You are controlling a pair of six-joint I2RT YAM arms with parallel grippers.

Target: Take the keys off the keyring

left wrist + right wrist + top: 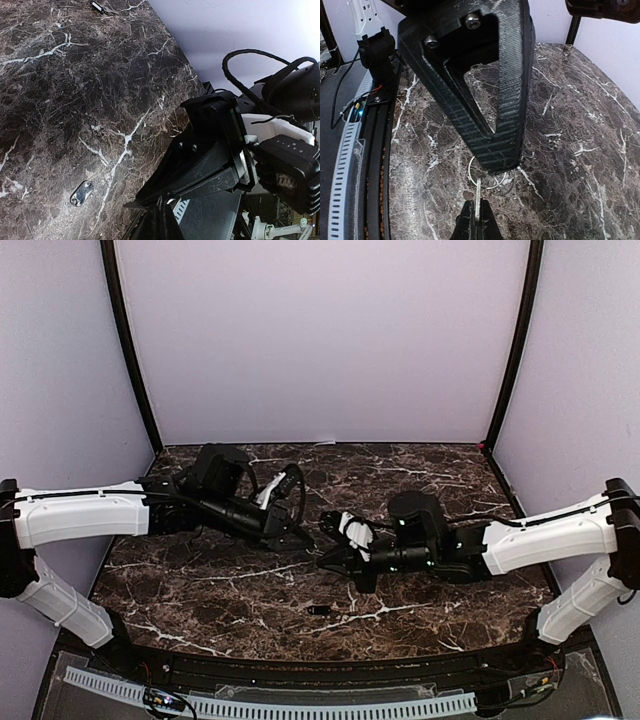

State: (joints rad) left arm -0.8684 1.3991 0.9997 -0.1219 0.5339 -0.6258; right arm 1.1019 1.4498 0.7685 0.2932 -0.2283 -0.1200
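Over the middle of the marble table (200, 590) both grippers meet tip to tip. In the right wrist view my left gripper is shut on the thin wire keyring (486, 178), which loops out from under its fingertips. A flat silvery key (478, 196) hangs on that ring, seen edge-on, and my right gripper is shut on it from below. From above, the left gripper (303, 533) and right gripper (328, 562) nearly touch, and the ring is too small to see. A loose dark key (322, 611) lies near the front. A second loose key (81, 193) lies farther off toward the right side.
Purple walls close the table in at the back and both sides, with black posts at the corners. A white perforated cable rail (300, 705) and wiring run along the near edge. Both white arms reach in low from left and right.
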